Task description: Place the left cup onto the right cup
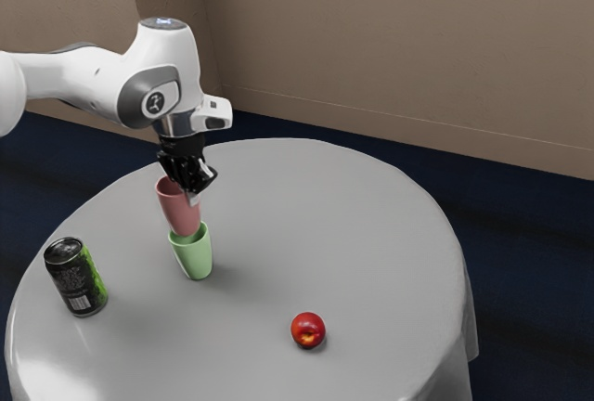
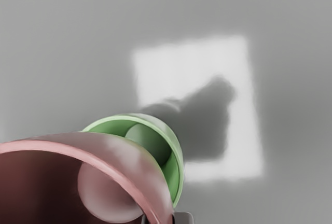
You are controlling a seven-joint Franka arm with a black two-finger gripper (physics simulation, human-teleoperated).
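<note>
Standing upright at the exterior view's left, near the table's edge, is a dark green-and-black can (image 1: 76, 278) on the round grey table (image 1: 371, 234). To its right the pink cup (image 1: 176, 204) leans a little, its base just above the mouth of the upright green cup (image 1: 193, 252). The black gripper (image 1: 191, 187) reaches down from above and pinches the pink cup's rim wall between its fingers. Farther right, well apart from the cups, a red apple (image 1: 308, 329) lies near the table's front edge. In the wrist view the pink cup (image 2: 78, 182) sits just under the hand, and the green cup's (image 2: 155, 141) rim curves around its far side.
</note>
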